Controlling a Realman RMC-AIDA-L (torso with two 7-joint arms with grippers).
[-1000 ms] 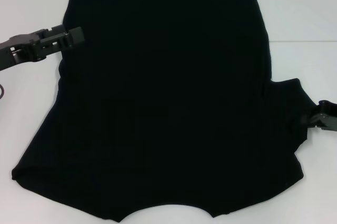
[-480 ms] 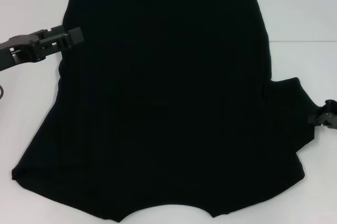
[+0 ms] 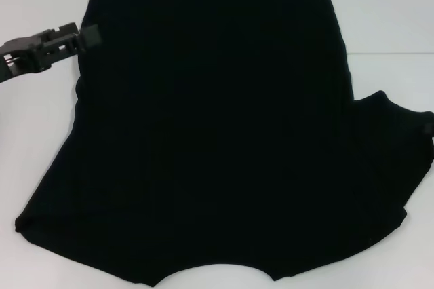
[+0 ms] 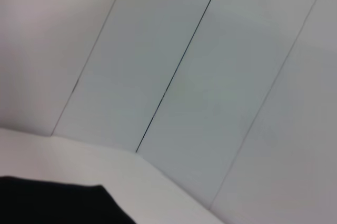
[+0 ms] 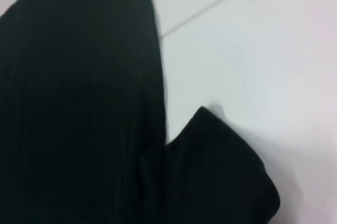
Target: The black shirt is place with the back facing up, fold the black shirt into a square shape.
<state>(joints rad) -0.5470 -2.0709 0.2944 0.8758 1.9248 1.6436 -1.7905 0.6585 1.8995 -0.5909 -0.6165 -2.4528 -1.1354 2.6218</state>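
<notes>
Black shirt (image 3: 217, 126) flat on table (image 3: 393, 17), left gripper (image 3: 85, 36) at its edge — fingers' state unclear.

shirt (image 3: 210, 126) spread flat on table (image 3: 386, 11), hem at far side, sleeve (image 3: 390, 140) out to right; left gripper (image 3: 85, 36) at its far-left edge.

A corner of the black shirt (image 4: 58, 203) is lying on the white table (image 4: 158, 187), showing only as a dark, featureless patch of fabric at the edge of the left wrist view, its edge sloping away across the pale surface. Behind the table, a white panelled wall (image 4: 210, 77) is filling most of the view, with thin dark seams (image 4: 179, 63) running slantwise between its panels down to where the wall is meeting the tabletop.
</notes>
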